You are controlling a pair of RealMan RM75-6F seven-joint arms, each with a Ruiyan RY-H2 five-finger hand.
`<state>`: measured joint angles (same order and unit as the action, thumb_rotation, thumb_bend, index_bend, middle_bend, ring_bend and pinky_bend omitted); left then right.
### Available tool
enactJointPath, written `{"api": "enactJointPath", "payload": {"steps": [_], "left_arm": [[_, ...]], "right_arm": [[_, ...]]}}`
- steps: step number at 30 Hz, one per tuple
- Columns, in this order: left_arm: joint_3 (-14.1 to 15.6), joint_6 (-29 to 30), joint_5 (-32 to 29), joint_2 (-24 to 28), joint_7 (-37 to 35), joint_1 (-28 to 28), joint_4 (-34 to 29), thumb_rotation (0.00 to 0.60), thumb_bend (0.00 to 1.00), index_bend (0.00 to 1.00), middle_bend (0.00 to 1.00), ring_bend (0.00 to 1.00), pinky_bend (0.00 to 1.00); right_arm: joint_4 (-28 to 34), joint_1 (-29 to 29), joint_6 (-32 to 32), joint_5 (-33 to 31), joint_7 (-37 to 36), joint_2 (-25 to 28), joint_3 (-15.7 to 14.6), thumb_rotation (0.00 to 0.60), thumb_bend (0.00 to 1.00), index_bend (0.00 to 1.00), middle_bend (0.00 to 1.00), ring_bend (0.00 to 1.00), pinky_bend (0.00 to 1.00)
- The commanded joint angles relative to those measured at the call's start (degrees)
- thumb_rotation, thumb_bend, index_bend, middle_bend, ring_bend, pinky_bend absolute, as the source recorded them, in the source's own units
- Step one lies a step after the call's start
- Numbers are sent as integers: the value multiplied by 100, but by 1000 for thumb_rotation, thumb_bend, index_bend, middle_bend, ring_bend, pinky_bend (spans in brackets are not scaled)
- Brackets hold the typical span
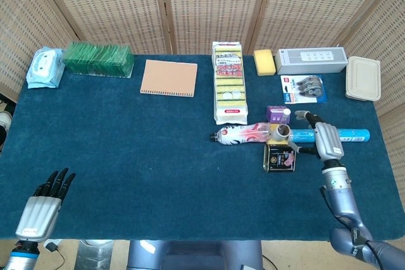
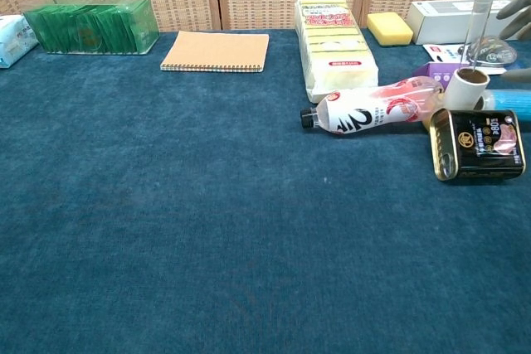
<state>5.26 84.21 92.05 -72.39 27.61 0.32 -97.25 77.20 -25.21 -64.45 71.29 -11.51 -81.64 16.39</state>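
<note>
Just left of robot hand [image 1: 326, 140]: tin [image 1: 280, 157]

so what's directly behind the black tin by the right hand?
Behind the black tin stands a white roll, with the pink bottle lying left and a blue tube right. The right hand covers part of the tube.

Table cloth [image 1: 126, 150]: showing deep blue.
Tin [image 1: 280, 157]: showing black with gold edging.
Bottle [image 1: 243, 133]: wearing a white, red and pink label.
Tube [image 1: 345, 135]: showing light blue.
Notebook [image 1: 168, 78]: showing tan.
Sponge [image 1: 264, 62]: showing yellow.
Screens [image 1: 202, 4]: showing woven beige.
</note>
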Motion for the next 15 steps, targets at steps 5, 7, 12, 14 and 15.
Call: {"api": "enactJointPath", "payload": {"steps": [5, 7, 12, 14, 15], "left_arm": [[-19, 13, -25, 8, -5, 5, 0, 600, 206, 42, 35, 45, 249], [-14, 14, -16, 12, -11, 4, 0, 600, 207, 42, 35, 45, 249], [-9, 13, -13, 19, -15, 6, -2, 600, 206, 42, 35, 45, 249], [-6, 10, -11, 21, -15, 5, -6, 600, 206, 42, 36, 45, 249], [-6, 10, -8, 22, -17, 4, -7, 600, 206, 42, 36, 45, 249]], "right_arm": [[-27, -149, 111, -184, 237, -161, 38, 600, 225, 246, 329, 305, 362], [-29, -179, 117, -215, 295, -195, 46, 600, 225, 251, 335, 309, 362], [-6, -250, 97, -267, 426, -237, 90, 600, 226, 267, 348, 322, 363], [13, -271, 91, -291, 473, -246, 102, 600, 226, 276, 356, 328, 363], [18, -270, 86, -314, 485, -246, 106, 600, 226, 279, 360, 331, 364]]}}
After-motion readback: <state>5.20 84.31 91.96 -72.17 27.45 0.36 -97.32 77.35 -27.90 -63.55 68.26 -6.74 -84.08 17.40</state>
